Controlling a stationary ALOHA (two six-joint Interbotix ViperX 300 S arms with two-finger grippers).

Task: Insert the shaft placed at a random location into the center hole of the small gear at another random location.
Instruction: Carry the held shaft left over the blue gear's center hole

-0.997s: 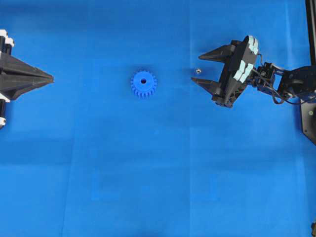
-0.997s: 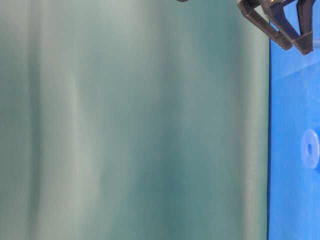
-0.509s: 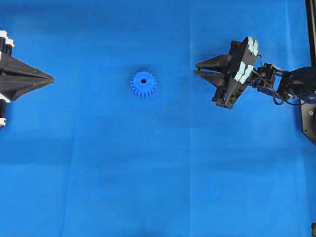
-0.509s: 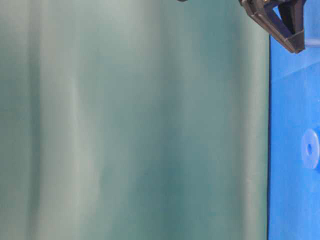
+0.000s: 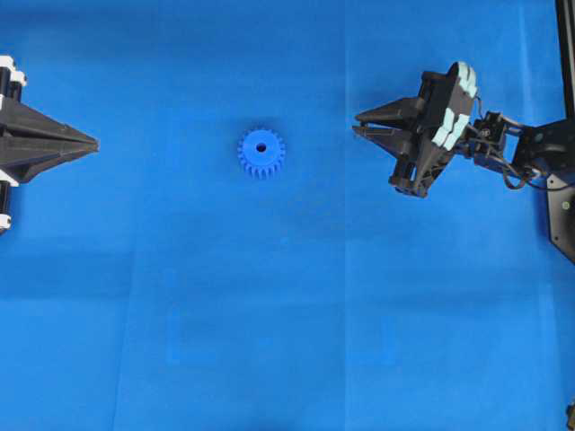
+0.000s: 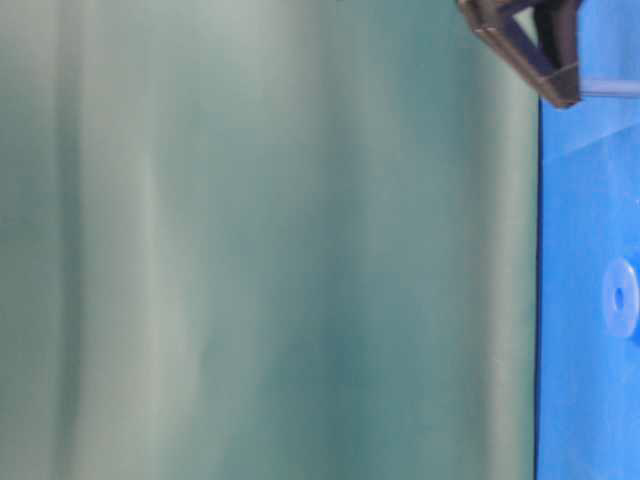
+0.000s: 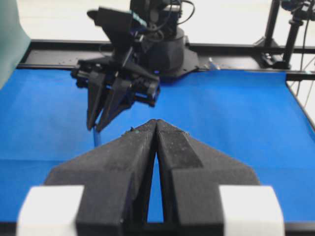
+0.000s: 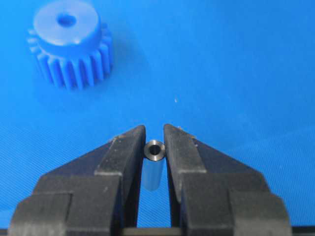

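Note:
The small gear (image 5: 261,153) lies flat on the blue mat, its center hole (image 5: 261,147) facing up and unblocked. My right gripper (image 5: 357,127) hangs to the gear's right, shut on the shaft (image 8: 155,152), a short silvery tube pinched upright between the two black fingers. The right wrist view has the small gear (image 8: 71,42) ahead and to the left of the jaws. In the table-level view the shaft (image 6: 610,88) pokes out of the right gripper (image 6: 558,90). My left gripper (image 5: 90,142) rests at the far left, shut and holding nothing.
The blue mat (image 5: 287,314) covers the whole work surface. The right arm's black base and frame rails (image 7: 162,46) stand at the mat's far end in the left wrist view. A green backdrop (image 6: 260,250) fills most of the table-level view.
One second ago the right gripper stood open around the shaft on the mat. It then shut on the shaft and has since risen slightly. The left arm and the gear have not moved.

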